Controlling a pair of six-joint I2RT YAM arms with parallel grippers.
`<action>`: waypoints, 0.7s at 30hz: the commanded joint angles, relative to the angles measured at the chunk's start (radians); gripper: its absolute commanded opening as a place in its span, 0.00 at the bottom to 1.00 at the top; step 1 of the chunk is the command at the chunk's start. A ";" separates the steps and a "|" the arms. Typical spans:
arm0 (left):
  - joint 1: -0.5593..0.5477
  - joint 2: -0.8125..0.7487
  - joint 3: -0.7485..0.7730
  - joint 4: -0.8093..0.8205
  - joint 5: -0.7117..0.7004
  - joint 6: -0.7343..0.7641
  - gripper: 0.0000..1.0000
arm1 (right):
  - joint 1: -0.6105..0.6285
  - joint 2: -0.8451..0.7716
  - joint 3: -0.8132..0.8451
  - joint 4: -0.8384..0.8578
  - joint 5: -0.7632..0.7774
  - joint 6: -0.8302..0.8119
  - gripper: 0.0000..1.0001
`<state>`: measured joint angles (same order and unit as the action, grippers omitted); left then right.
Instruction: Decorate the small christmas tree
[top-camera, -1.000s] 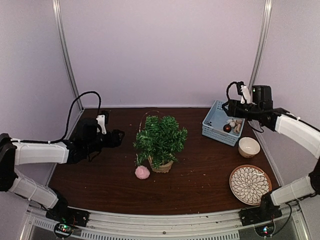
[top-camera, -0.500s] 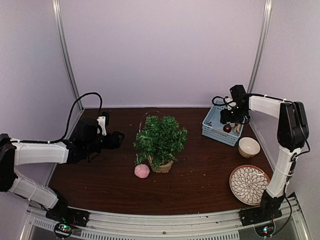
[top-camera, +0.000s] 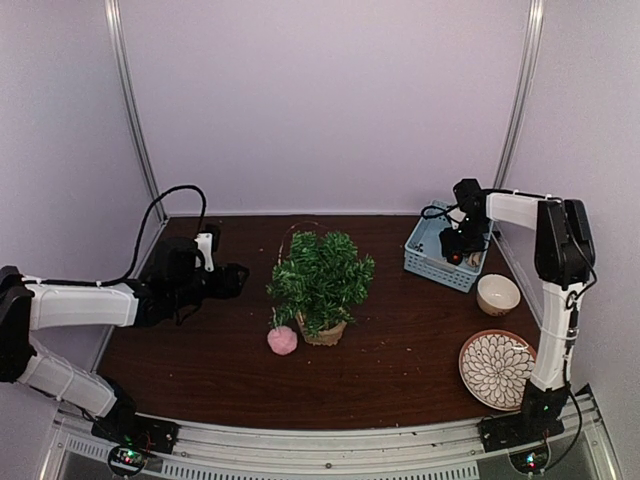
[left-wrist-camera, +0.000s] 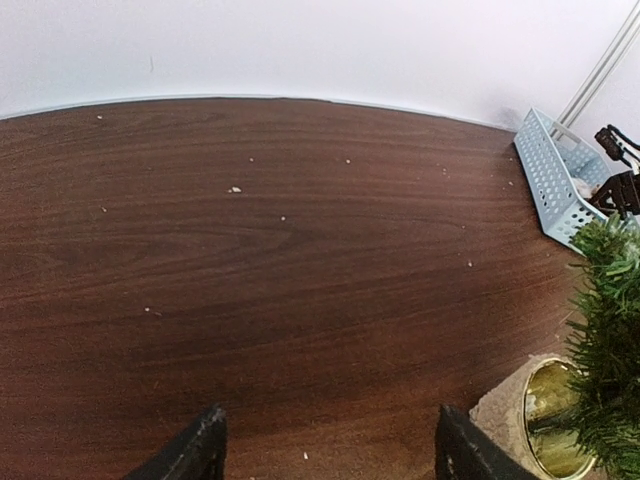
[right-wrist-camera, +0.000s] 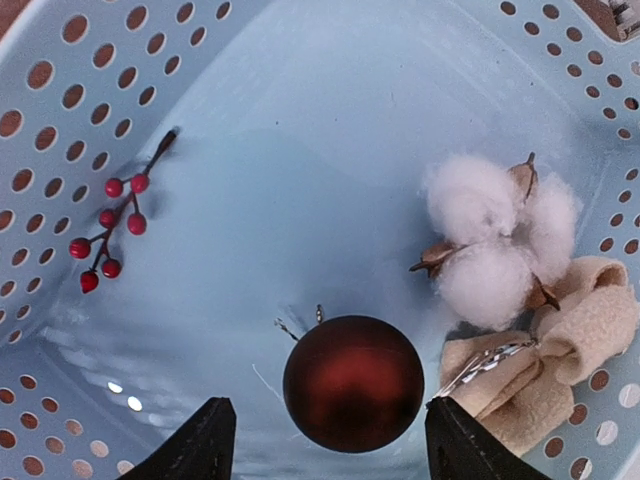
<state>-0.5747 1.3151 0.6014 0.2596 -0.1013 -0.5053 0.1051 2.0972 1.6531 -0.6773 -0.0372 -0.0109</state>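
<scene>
The small christmas tree (top-camera: 322, 272) stands mid-table in its tan burlap pot (top-camera: 326, 334); the left wrist view catches its branches (left-wrist-camera: 612, 330) and pot (left-wrist-camera: 505, 415) at the right edge. My left gripper (top-camera: 236, 277) hovers left of the tree, open and empty (left-wrist-camera: 325, 448). My right gripper (top-camera: 456, 246) reaches down into the light blue basket (top-camera: 424, 256) and is open (right-wrist-camera: 325, 442). A dark red bauble (right-wrist-camera: 352, 382) lies between its fingertips, not gripped. Also in the basket are a red berry sprig (right-wrist-camera: 110, 225), a cotton boll (right-wrist-camera: 495, 245) and a beige fabric bow (right-wrist-camera: 565, 350).
A pink fluffy ball (top-camera: 283, 341) lies on the table just left of the pot. A small cream bowl (top-camera: 498, 294) and a patterned plate (top-camera: 500, 369) sit at the right, in front of the basket. Small specks dot the wooden tabletop (left-wrist-camera: 230, 189).
My right arm swung in and lowered its gripper into the basket over the red bauble. The pink ball shifted slightly left. The left arm stayed put.
</scene>
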 joint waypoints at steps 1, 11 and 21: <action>0.008 0.008 0.038 0.012 -0.014 0.021 0.71 | -0.008 0.032 0.034 -0.025 0.017 -0.009 0.68; 0.007 -0.005 0.038 0.008 -0.019 0.025 0.71 | -0.019 0.077 0.051 -0.019 -0.001 -0.006 0.63; 0.007 -0.045 0.026 0.004 -0.030 0.051 0.71 | -0.007 -0.097 -0.049 0.062 -0.079 0.011 0.44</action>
<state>-0.5747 1.3087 0.6159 0.2562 -0.1162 -0.4881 0.0921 2.1300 1.6482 -0.6670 -0.0788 -0.0154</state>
